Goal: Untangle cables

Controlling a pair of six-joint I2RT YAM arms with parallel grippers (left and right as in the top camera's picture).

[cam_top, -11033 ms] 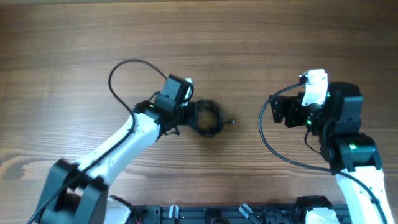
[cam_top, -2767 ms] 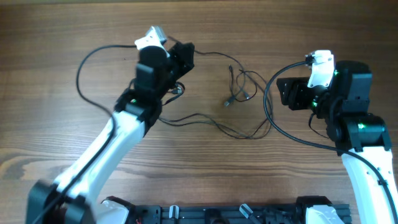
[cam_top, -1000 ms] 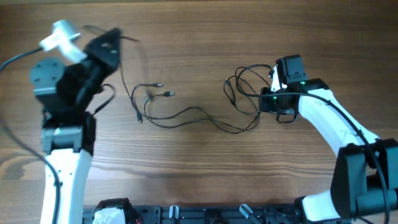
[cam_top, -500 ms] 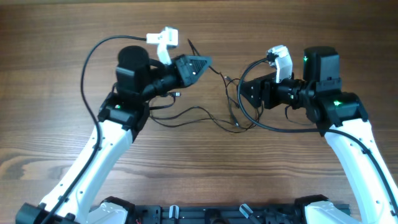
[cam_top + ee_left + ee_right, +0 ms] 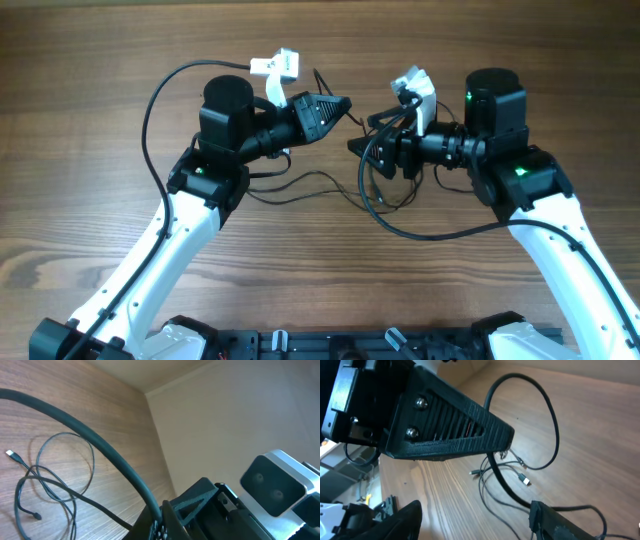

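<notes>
Thin black cables (image 5: 300,182) lie in loose loops on the wood table between the arms. They also show in the left wrist view (image 5: 55,485) and in the right wrist view (image 5: 512,467), where a small plug end lies among them. My left gripper (image 5: 340,103) is raised above the table and shut on one cable strand, which runs into its jaws (image 5: 161,516). My right gripper (image 5: 372,142) is open, its tips just right of the left gripper's tip. In the right wrist view its fingers (image 5: 475,517) are spread wide, and the held strand passes close to the right finger.
Each arm's own thick black cable arcs beside it, left (image 5: 150,110) and right (image 5: 420,235). A black rail (image 5: 340,345) runs along the front table edge. The wood table (image 5: 120,40) stretches far behind both arms.
Since half a second ago my right gripper has moved left, close to the left gripper's tip. The left gripper has shifted slightly right and stays shut. The cables on the table look unchanged.
</notes>
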